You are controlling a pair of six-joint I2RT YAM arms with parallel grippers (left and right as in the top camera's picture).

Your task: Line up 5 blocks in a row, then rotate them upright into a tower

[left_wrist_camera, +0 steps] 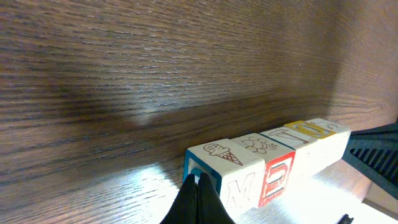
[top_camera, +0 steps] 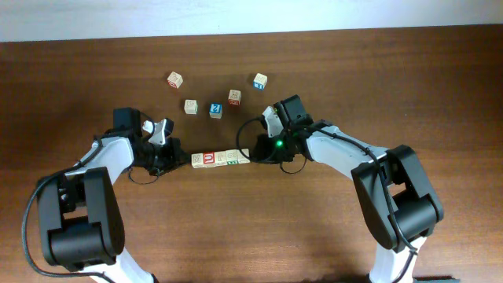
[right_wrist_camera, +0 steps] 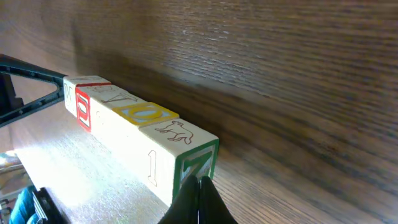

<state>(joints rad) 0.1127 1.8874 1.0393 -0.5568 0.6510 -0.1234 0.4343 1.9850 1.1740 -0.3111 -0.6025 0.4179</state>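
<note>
Likely light, rigid, slick, the row of blocks (top_camera: 221, 158) is braced endwise by pressed-together left fingers (left_wrist_camera: 198, 202) at nine o'clock, right fingers (right_wrist_camera: 199, 202) at three.

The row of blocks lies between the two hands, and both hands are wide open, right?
Not quite. The row of blocks does lie between the left hand and the right hand, but both are shut, not open, one at each end; each wrist view shows it.

Table (top_camera: 440, 79), dark brown wood, grain running lengthwise; blue-faced cube (top_camera: 214, 109), upright near mid-table; second blue-faced cube (top_camera: 260, 80), upright, nearer the far edge, apart from the first.
</note>
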